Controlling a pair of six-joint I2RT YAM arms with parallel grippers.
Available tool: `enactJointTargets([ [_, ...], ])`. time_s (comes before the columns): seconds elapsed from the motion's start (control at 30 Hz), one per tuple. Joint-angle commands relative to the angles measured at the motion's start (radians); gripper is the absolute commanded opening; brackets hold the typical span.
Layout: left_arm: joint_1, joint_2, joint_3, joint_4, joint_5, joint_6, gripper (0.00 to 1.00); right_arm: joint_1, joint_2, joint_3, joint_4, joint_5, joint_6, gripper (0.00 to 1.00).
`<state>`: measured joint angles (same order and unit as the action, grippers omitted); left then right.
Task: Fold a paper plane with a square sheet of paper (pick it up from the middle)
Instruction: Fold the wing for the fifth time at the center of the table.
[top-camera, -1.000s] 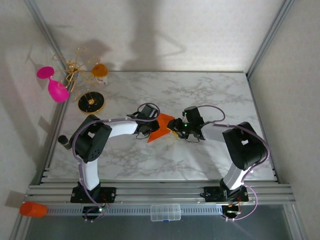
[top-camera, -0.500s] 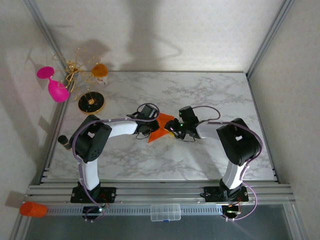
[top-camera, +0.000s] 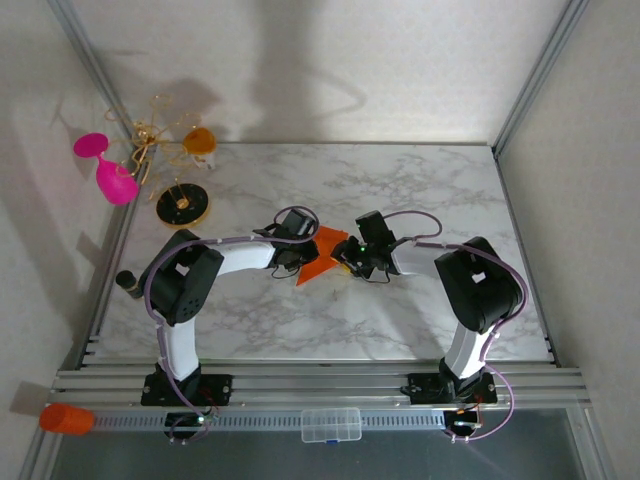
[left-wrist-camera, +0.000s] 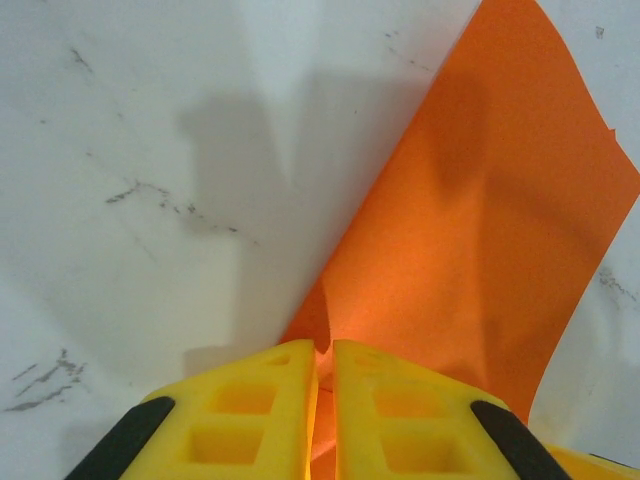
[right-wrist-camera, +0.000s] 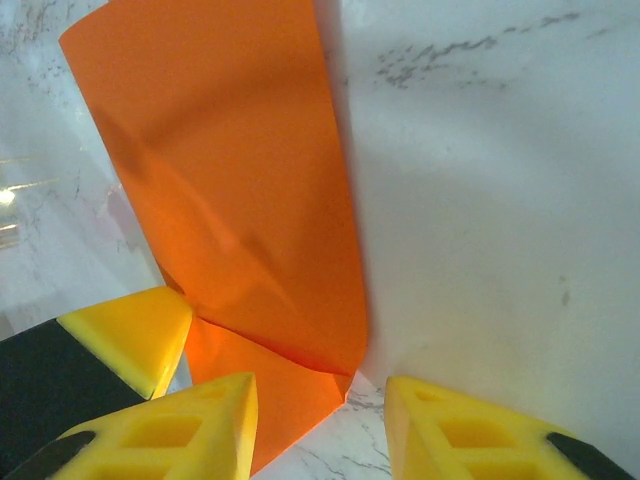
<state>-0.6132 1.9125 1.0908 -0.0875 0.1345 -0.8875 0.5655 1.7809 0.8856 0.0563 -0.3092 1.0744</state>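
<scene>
Paper: one square sheet of paper (top-camera: 320, 258) (left-wrist-camera: 480, 230) (right-wrist-camera: 240, 200), bright orange, creased into an angular shape, lying mid-worktop between the two arms.
Worktop: one marble slab (top-camera: 400, 180).
Left end effector (top-camera: 300, 256) (left-wrist-camera: 325, 350): its two yellow fingers are pinched almost together on the sheet's near edge.
Right end effector (top-camera: 350, 258) (right-wrist-camera: 320, 385): its two fingers stand moderately apart, astride a folded corner of the sheet, not clamped on it.
Far-left corner: one pink goblet (top-camera: 117, 184), one orange-and-white cup (top-camera: 200, 139), one black-and-gold disc (top-camera: 182, 205).
Near rail: one orange cylinder (top-camera: 65, 418), one clear box (top-camera: 330, 425).
</scene>
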Motion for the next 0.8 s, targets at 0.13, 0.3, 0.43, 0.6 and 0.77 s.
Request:
enactJointTargets([
  [0.13,0.013,0.025,-0.029,-0.068,-0.038,-0.008,0.15,0.007,0.027,0.016,0.013,-0.043,0.022,0.38],
  [0.3,0.013,0.025,-0.028,-0.071,-0.039,-0.007,0.15,0.008,0.033,0.021,0.025,-0.059,0.016,0.36],
  [0.43,0.013,0.025,-0.028,-0.072,-0.039,-0.007,0.15,0.007,0.024,0.012,0.066,-0.084,0.008,0.34],
  [0.6,0.015,0.023,-0.029,-0.073,-0.041,-0.005,0.15,0.007,0.014,0.007,0.085,-0.095,0.002,0.31],
  [0.77,0.018,0.023,-0.032,-0.074,-0.044,-0.005,0.15,0.007,0.007,-0.003,0.077,-0.092,0.005,0.29],
])
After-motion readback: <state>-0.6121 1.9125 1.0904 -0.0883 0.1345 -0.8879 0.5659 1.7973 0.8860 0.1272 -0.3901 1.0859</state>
